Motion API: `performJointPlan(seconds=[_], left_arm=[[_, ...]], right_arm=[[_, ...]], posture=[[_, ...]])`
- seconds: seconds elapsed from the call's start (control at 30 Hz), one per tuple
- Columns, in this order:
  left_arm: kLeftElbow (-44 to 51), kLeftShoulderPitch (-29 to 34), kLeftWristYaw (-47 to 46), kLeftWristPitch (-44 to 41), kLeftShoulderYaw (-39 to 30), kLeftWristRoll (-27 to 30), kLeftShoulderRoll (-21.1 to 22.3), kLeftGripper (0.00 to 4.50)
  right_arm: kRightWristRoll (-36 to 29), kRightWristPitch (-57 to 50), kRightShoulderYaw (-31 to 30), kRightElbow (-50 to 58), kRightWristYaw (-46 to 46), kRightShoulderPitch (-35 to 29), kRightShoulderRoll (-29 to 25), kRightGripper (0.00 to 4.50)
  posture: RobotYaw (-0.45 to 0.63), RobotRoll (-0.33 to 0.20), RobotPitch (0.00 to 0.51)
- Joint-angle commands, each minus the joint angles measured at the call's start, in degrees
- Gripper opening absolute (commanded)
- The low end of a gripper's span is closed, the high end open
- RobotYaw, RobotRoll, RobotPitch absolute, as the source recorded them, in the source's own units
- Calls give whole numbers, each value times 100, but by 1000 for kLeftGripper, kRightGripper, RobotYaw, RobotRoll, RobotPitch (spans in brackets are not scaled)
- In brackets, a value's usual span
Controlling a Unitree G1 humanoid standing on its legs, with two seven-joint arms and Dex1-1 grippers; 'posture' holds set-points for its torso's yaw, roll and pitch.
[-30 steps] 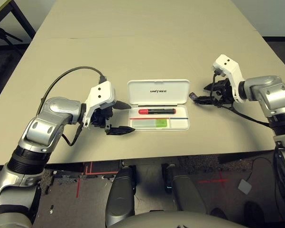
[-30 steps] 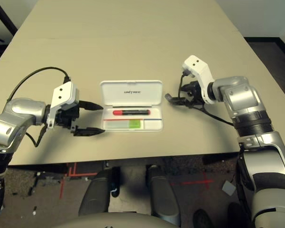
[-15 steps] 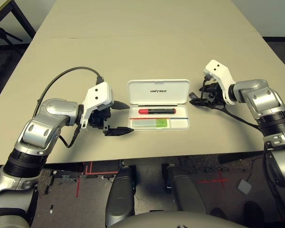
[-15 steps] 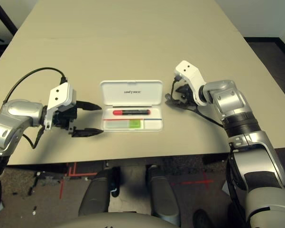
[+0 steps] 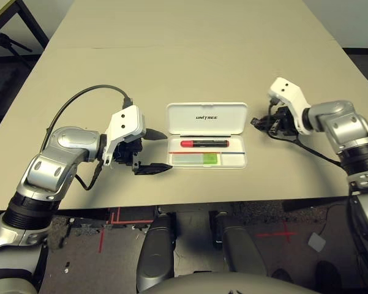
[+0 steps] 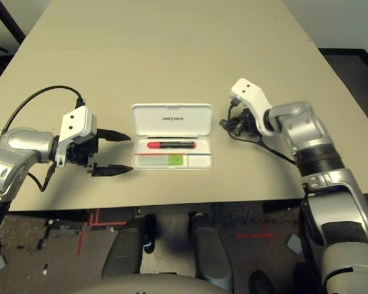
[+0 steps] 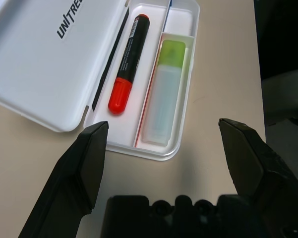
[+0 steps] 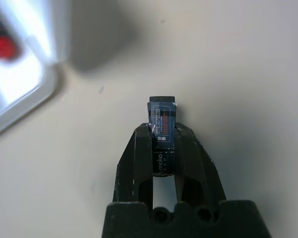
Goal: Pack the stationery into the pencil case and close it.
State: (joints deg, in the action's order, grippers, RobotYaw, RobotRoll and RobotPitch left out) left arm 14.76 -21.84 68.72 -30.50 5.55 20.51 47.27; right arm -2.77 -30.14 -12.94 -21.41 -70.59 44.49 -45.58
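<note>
R pincer [image 8: 163, 136] has just snapped together on the small dark clip-like piece [image 8: 162, 121] and come down a touch toward the worktop [image 5: 190, 55]; a sec ago its fingers were apart with the tips low by the piece. So the grasp looks done. Judgement: last loose item is in hand, next is carry left to the case and drop in, then shut lid.

L pincer [image 7: 163, 148] unchanged: fingers wide apart, nothing between, parked just left of the pencil case [image 5: 206, 116].

Case sits centre of worktop, lid open and lying flat on the far side. Red marker [image 5: 203, 143] w/ black end lies in the far slot, pale stick w/ green cap [image 5: 196, 159] in the near slot, thin red/blue stripe between.

Materials: case is smooth glossy white plastic, rounded corners, hinged. Marker a slick cylinder. Stick translucent, flat-sided. Clip piece small, flat, rectangular, printed label, prob. rigid; held edge-on, sticking out past the fingertips. Worktop matte beige, plain.
</note>
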Motion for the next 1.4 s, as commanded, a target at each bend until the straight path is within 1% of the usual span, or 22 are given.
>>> performJointPlan(seconds=[0.03,0.13,0.27,0.37,0.53,0.8,1.0,1.2,1.27,1.3,1.4], left_arm=[[-99,26,-6,96,-8,52,-23,4500],[-177,-47,-18,171,31,18,-73,4500],[-236,-110,0,158,65,6,-93,4500],[-254,-146,-3,148,72,-3,-91,4500],[-207,-158,-54,114,77,-2,-105,4500],[-36,-70,-158,4,58,35,-85,4500],[-15,-71,-188,-34,46,36,-66,4500],[-74,-86,-177,-11,42,14,-41,4500],[-101,-92,-178,3,53,-1,-45,4500],[-116,-97,-182,8,57,-9,-49,4500],[-158,-101,-185,21,50,-22,-48,4500]], right_arm=[[-201,258,-119,611,-790,-111,-312,316],[-437,-199,-207,1259,-1275,-165,-463,316],[-553,-275,-389,1747,-1683,-177,-555,316],[-561,-390,-565,1968,-1786,-20,-455,316],[-492,-412,-834,2030,-1754,146,-194,316],[-340,-127,-1239,1978,-1728,92,85,316],[-197,56,-1366,1975,-1593,29,275,316],[-104,157,-1384,1952,-1517,-51,333,316],[-103,157,-1373,1958,-1505,-75,339,1035],[-107,159,-1368,1957,-1502,-83,339,1312],[-144,140,-1349,1955,-1512,-92,337,2454]], posture=[[42,0,189],[39,0,182],[41,0,171],[47,0,165],[61,0,171],[92,0,183],[97,0,185],[93,0,186],[92,0,187],[92,0,187],[90,0,187]])
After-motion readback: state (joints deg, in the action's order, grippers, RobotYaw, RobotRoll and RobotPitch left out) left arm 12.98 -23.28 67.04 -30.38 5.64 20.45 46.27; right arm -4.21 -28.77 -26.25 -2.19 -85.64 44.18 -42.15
